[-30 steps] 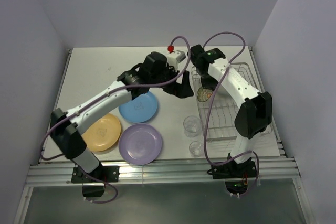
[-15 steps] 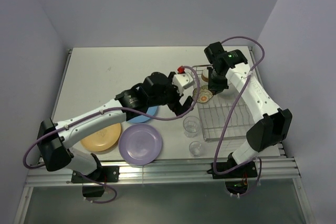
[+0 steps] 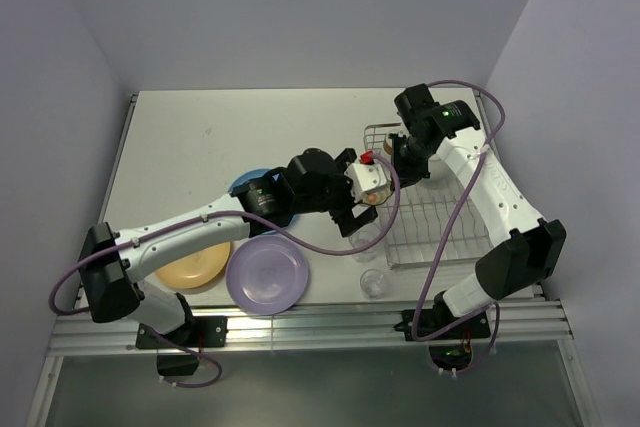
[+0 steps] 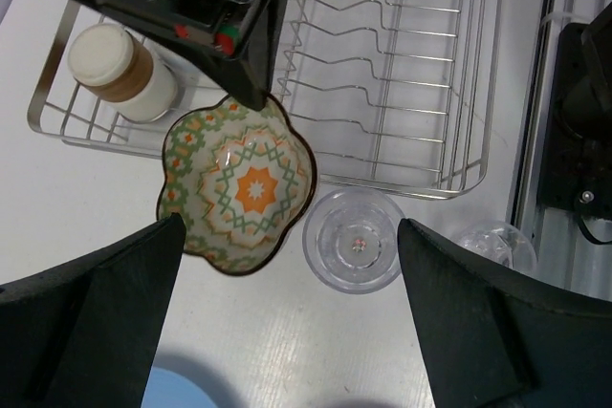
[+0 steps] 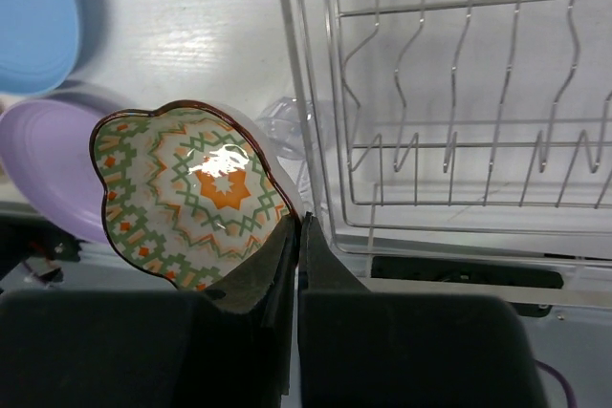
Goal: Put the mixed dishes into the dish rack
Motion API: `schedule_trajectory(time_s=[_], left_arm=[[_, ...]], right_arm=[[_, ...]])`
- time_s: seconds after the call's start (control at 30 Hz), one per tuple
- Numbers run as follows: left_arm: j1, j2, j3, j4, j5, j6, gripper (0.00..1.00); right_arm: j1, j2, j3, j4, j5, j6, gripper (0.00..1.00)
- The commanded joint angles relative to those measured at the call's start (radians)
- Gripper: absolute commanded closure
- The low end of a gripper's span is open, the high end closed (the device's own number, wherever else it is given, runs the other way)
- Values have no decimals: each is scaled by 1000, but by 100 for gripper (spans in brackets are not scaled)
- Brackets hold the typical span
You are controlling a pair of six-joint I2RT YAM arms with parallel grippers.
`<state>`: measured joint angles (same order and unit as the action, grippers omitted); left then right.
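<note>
right gripper (image 5: 295,257) clamped on floral bowl (image 5: 191,193) rim; bowl seemingly aloft, just outside dish rack (image 5: 459,93) at its 8 o'clock; left gripper (image 4: 289,226) wide open, empty; clear glass (image 4: 354,241) at bowl's 6 o'clock

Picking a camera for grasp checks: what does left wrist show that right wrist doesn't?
Left wrist only: the brown cup standing in a corner of the dish rack, a second clear glass, the open left claw. Right wrist only: the purple plate. Both: the floral bowl pinched at its rim by the right claw, the rack, one glass beside it.
</note>
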<state>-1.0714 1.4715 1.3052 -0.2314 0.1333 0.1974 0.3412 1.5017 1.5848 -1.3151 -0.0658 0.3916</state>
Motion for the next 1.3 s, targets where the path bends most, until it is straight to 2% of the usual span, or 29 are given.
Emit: schedule_trajectory(time_s=[0.0,0.33,0.6,0.67,0.73,0.77,0.83,0.9,0.93,1.03,1.07,1.13,1.17,1.23,1.27], left_arm=[[-18,27,52,-11,8,57,1],[-42,76,78,-62,-7,74,1],[-53,131,127,-109,-104,103,3],[-53,138,137,-121,-115,102,11],[-53,150,152,-137,-127,93,43],[-53,153,160,-141,-138,82,55],[-53,147,154,-129,-178,71,75],[-53,138,147,-125,-185,56,89],[-53,136,149,-123,-201,48,100],[-50,125,152,-132,-195,21,100],[-47,110,148,-117,-176,-15,100],[-13,89,141,-95,-129,-68,100],[26,63,126,-59,-47,-137,100],[71,30,97,-5,44,-208,100],[111,-5,59,32,113,-296,100]], right_arm=[[-4,-49,27,7,-84,-4,100],[-4,-77,23,17,-184,9,100],[-4,-107,7,16,-233,12,100],[-4,-112,7,16,-236,16,100],[-4,-121,12,14,-239,18,100],[-4,-124,14,14,-239,21,100],[-4,-124,21,10,-239,21,100],[-4,-126,24,10,-241,21,100],[-4,-127,29,13,-243,21,100],[-5,-129,46,23,-265,21,100],[-7,-129,53,27,-278,21,95],[-10,-132,79,28,-278,27,70],[-19,-132,90,24,-266,32,51],[-37,-136,116,13,-267,36,41],[-51,-146,122,13,-267,41,31]])
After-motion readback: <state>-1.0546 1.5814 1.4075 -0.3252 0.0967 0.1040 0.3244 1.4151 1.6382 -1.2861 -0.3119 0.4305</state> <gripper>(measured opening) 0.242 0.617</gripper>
